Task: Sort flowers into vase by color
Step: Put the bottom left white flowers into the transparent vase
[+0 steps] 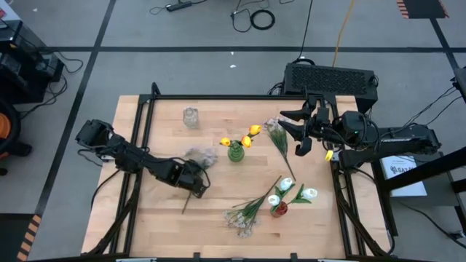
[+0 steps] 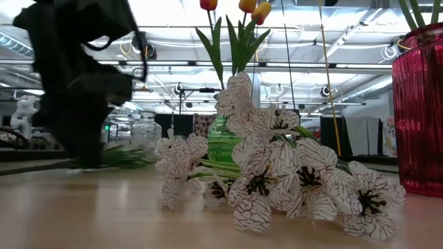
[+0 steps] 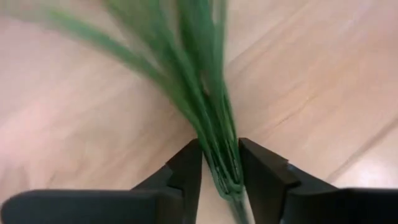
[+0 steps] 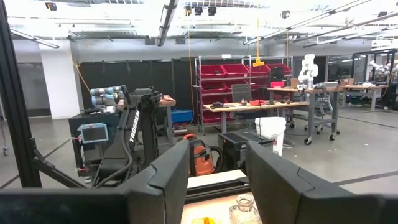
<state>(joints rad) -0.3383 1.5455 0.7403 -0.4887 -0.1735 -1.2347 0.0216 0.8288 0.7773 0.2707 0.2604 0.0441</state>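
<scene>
Left gripper (image 1: 195, 182) is seen low over the light wooden table (image 1: 145, 218), at about 8 o'clock from the green glass vase (image 1: 235, 152). Its fingers (image 3: 186, 171) are clamped on the bundled green stems of a bushy pale whitish-pink spray (image 1: 202, 155); the blossoms lie toward 1 o'clock from the jaws, stems passing between them. The low grip on the stems is judged to leave the head free for insertion.

Orange-yellow tulips (image 1: 246, 138) already stand in the green vase; white tulips (image 1: 290, 191) are at the red vase (image 1: 279, 209); the clear glass vase (image 1: 191, 117) holds nothing.

Right gripper (image 1: 300, 131) is parked at 3 o'clock, jaws apart, nothing held.
</scene>
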